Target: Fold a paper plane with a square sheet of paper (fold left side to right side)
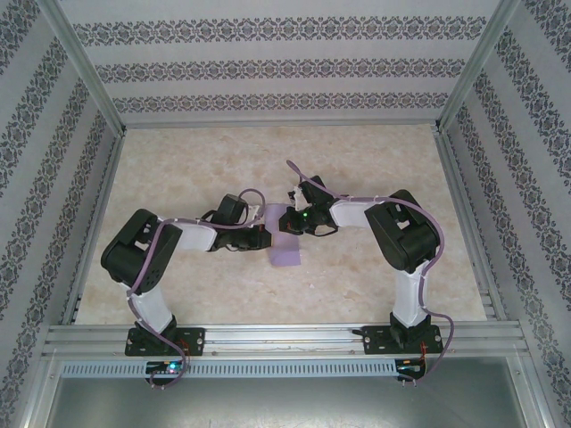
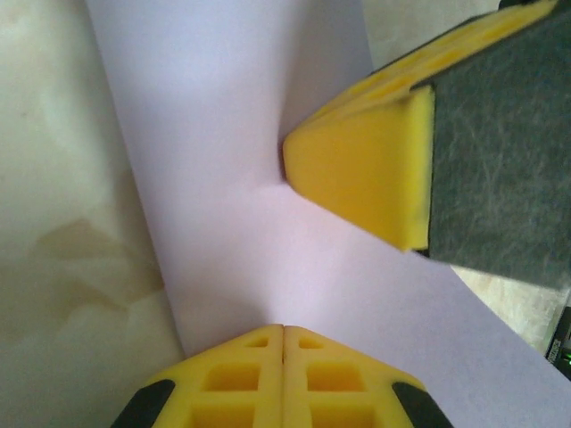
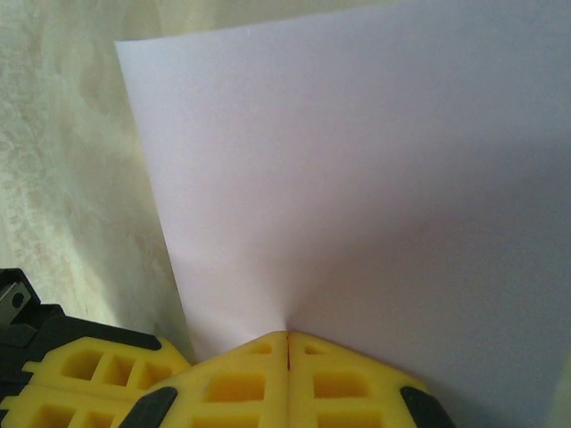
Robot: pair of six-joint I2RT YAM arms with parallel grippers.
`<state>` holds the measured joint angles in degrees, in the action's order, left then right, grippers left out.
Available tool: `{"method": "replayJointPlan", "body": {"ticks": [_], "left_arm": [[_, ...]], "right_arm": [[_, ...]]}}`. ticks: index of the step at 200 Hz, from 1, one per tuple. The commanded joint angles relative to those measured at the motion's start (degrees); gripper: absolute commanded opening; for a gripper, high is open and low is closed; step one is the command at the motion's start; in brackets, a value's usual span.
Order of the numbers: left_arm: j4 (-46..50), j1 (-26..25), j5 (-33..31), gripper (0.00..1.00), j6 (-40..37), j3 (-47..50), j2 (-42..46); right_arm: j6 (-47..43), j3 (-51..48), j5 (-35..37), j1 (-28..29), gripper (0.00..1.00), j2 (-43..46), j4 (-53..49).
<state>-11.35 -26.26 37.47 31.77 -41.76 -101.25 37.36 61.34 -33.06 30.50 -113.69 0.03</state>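
The square sheet of paper [image 1: 287, 256] is lavender and lies on the table between the two arms, looking folded into a narrow strip. In the left wrist view my left gripper [image 2: 284, 328] is shut, its tips resting on the sheet [image 2: 223, 178]. Across from it, the right gripper's yellow fingers [image 2: 357, 178] press down on the paper. In the right wrist view my right gripper [image 3: 287, 335] is shut, with its tips on the sheet [image 3: 357, 178], which puckers slightly there. Seen from above, the left gripper [image 1: 265, 239] and right gripper [image 1: 287, 225] meet over the paper's middle.
The marble-patterned table [image 1: 178, 169] is boxed in by patterned walls and aluminium rails [image 1: 268, 337] along the near edge. The left gripper's yellow fingers [image 3: 89, 374] sit close beside the right gripper.
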Motion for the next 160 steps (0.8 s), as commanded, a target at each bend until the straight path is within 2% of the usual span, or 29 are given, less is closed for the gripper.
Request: {"method": "replayJointPlan", "body": {"ticks": [1,35,73,104,160], "left_arm": [[11.09,-0.72,0.46,0.04,1.16,4.79,-0.34],[11.26,-0.74,1.55,0.04,2.07,4.01,3.09],[12.40,-0.37,1.63,0.05,2.34,-1.81,5.52],[11.56,-0.42,3.01,0.05,2.43,-6.33,1.99],[4.84,-1.84,6.21,0.04,5.49,-6.19,-3.80]], "right_arm": [[-0.71,-2.81,7.39,-1.24,0.00,-3.22,-5.30],[-1.14,-3.50,6.44,-1.15,0.00,-2.77,-4.34],[-1.24,-3.38,5.70,-0.88,0.00,-2.73,-3.97],[-1.54,-2.99,5.75,-0.88,0.00,-2.80,-4.51],[-1.59,-2.70,5.63,-0.75,0.00,-3.24,-4.73]]}}
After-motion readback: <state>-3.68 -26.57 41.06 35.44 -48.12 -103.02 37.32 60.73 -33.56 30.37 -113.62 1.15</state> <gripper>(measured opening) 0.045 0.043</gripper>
